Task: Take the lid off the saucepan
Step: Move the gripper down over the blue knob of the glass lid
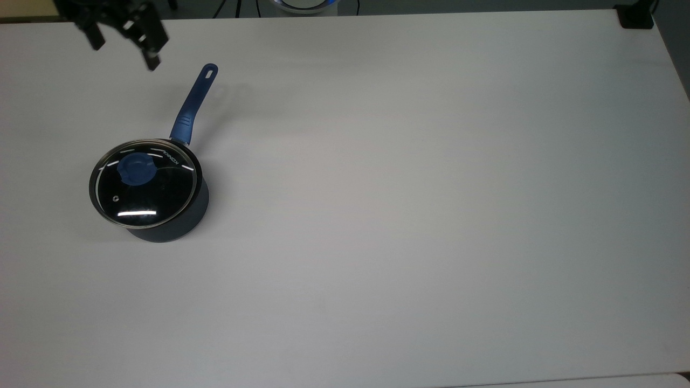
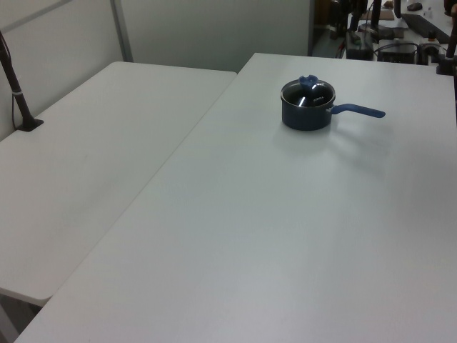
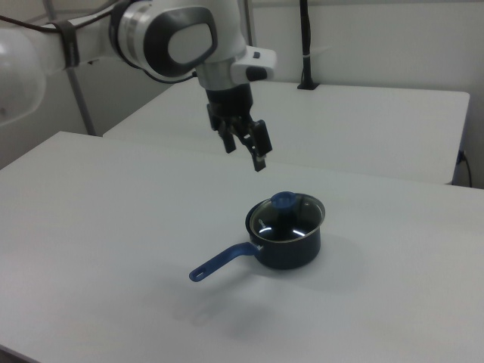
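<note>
The saucepan [image 1: 178, 226] is dark navy with a brighter blue handle [image 1: 193, 105]. Its lid [image 1: 145, 183] is clear glass over black, rimmed in silver, with a blue knob [image 1: 135, 168] (white lettering near the rim). The table [image 1: 431, 215] is plain white; the gripper [image 3: 243, 155] black under a white arm [image 3: 174, 34].
</note>
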Robot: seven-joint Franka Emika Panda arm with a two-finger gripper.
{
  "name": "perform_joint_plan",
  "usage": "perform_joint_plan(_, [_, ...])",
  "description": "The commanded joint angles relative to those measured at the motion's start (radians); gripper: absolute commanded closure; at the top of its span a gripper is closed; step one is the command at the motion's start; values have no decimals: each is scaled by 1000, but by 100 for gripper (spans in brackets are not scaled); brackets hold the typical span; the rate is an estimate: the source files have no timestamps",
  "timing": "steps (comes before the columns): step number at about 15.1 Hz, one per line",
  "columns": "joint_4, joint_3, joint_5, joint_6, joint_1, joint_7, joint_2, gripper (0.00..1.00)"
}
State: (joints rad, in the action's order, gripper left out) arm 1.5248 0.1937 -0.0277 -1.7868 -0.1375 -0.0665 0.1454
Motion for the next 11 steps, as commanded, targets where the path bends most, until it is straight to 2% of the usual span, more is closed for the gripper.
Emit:
perform_joint_plan(1, [-17, 0, 8, -66, -4, -82, 62, 0])
perform_joint_plan(4, [-17, 0, 0, -121, -4, -134, 91, 1])
perform_joint_plan(6, [-17, 0, 0, -175, -4, -278, 105, 3])
perform_joint_plan(11, [-20, -3, 0, -209, 1, -471, 201, 5])
